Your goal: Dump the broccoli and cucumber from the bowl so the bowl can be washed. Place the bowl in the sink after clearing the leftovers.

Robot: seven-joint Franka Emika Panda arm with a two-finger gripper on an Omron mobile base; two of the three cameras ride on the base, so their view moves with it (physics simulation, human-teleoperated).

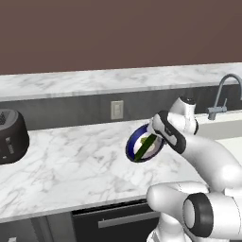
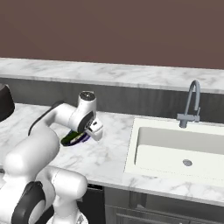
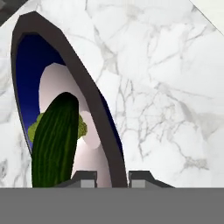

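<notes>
Step in hand, judged: tipping leftovers out of bowl (image 1: 143,144) before moving it to sink (image 2: 183,148).

Bowl held off the tabletop (image 1: 71,160), left of sink, tilted steeply, nearly on edge, open side facing away from the arm in left base view. Jaws (image 3: 111,177) closed narrow on bowl rim, one tip either side of the wall in hand view. Cucumber (image 3: 54,140) lying along the white inside, long axis running down toward the low part of the rim. Broccoli (image 3: 35,129) tucked behind and beside cucumber, touching it, mostly hidden. Neither piece out of the bowl yet.

To do well:
- Roll wrist further so open side faces down past edge-on; present tilt judged not quite enough to free both pieces.
- Keep the tip over bare tabletop left of sink, so leftovers do not land in the basin.
- Keep grip firm; a rim pinch on a tilted bowl may slip or pivot as weight shifts.
- Expect cucumber to slide first and roll on landing; broccoli may lag, wedged behind it.
- Check in hand view that white inside is bare before carrying right to sink, clear of faucet (image 2: 191,103).
</notes>
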